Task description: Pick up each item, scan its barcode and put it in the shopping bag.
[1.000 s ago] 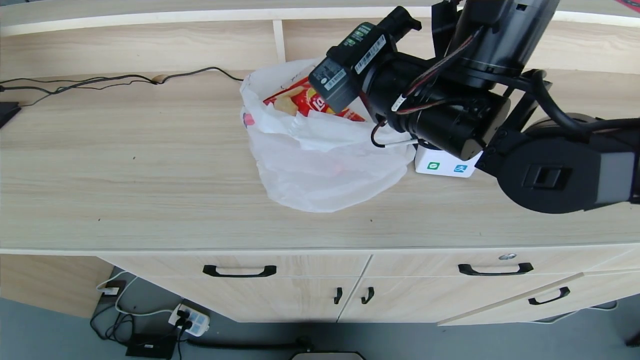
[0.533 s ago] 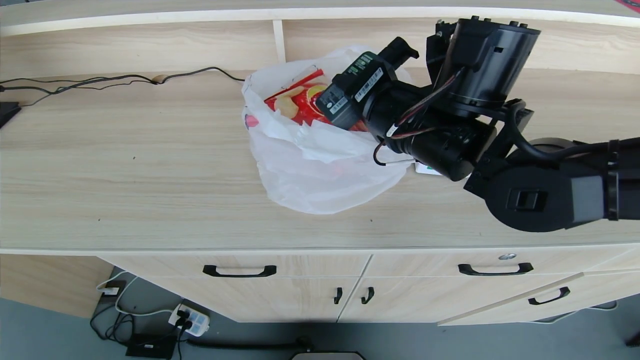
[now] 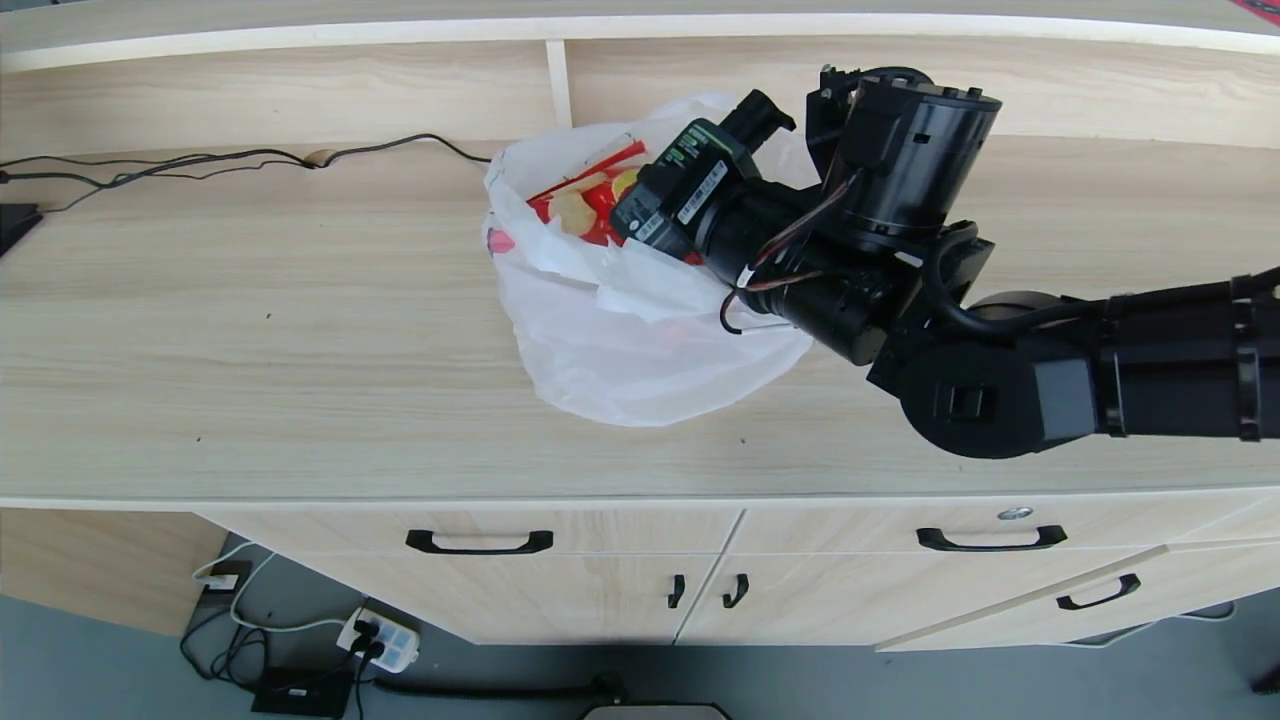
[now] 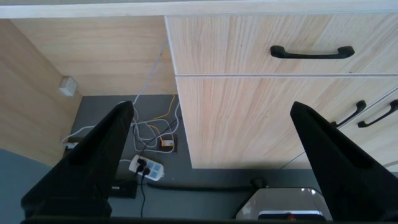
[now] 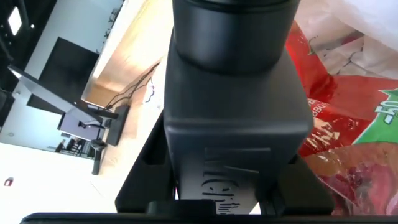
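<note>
Right arm is in from the right side of the wooden counter (image 3: 250,330), and the right gripper (image 3: 715,185) is clenched around a black bottle (image 3: 672,190), the pale stickers on its side facing up. The bottle sits over the open mouth of the white shopping bag (image 3: 640,370), towards the bag's far right edge, tilted with its end pointing left and down into the opening. Whether it is touching the plastic, I cannot tell. Just to the left of the bottle, a red crisp packet (image 3: 575,205) pokes out of the bag, and from the right wrist camera there is red packaging directly beyond the bottle, with white bag film at the side. The bag itself slumps on the middle of the counter, its bulging side nearest us. Over at the far left, dark cables (image 3: 250,160) trail along the counter by the back wall. The left gripper (image 4: 211,106) hangs low in front of the cabinet with its jaws spread wide and nothing between them; behind it are a drawer front with a black handle (image 4: 311,51) and a power strip (image 4: 146,168) with leads on the floor.
</note>
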You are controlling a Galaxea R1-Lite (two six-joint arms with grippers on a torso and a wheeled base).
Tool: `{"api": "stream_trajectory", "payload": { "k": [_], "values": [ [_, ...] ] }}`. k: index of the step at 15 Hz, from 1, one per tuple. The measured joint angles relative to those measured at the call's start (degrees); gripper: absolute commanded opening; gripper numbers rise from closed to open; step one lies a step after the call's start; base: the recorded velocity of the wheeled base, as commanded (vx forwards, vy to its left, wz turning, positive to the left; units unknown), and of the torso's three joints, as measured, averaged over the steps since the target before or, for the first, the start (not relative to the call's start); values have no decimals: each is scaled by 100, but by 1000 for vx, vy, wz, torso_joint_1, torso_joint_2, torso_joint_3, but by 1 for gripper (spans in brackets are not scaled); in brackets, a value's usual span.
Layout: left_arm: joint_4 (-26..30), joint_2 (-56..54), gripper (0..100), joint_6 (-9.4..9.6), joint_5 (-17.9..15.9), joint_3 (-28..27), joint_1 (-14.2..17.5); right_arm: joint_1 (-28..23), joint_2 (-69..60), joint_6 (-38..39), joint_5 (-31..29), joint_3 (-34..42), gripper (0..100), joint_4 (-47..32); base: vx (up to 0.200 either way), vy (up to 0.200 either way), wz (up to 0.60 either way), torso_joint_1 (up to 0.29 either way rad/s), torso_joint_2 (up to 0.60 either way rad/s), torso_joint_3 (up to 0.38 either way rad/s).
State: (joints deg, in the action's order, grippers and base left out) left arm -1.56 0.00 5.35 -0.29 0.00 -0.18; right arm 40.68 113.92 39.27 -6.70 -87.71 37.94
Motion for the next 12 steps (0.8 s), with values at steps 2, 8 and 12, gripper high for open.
{"api": "stream_trajectory", "payload": {
  "k": [2, 8, 12],
  "values": [
    [1, 0, 100, -2, 2, 0, 0, 0, 72, 0, 35, -254, 0, -143, 0, 0, 0, 0, 0, 0],
    [1, 0, 100, -10, 5, 0, 0, 79, 146, 9, 215, -877, 0, -538, 0, 0, 0, 0, 0, 0],
    [1, 0, 100, -7, 5, 0, 0, 80, 182, 39, 215, -842, 100, -551, 0, 0, 0, 0, 0, 0]
  ]
}}
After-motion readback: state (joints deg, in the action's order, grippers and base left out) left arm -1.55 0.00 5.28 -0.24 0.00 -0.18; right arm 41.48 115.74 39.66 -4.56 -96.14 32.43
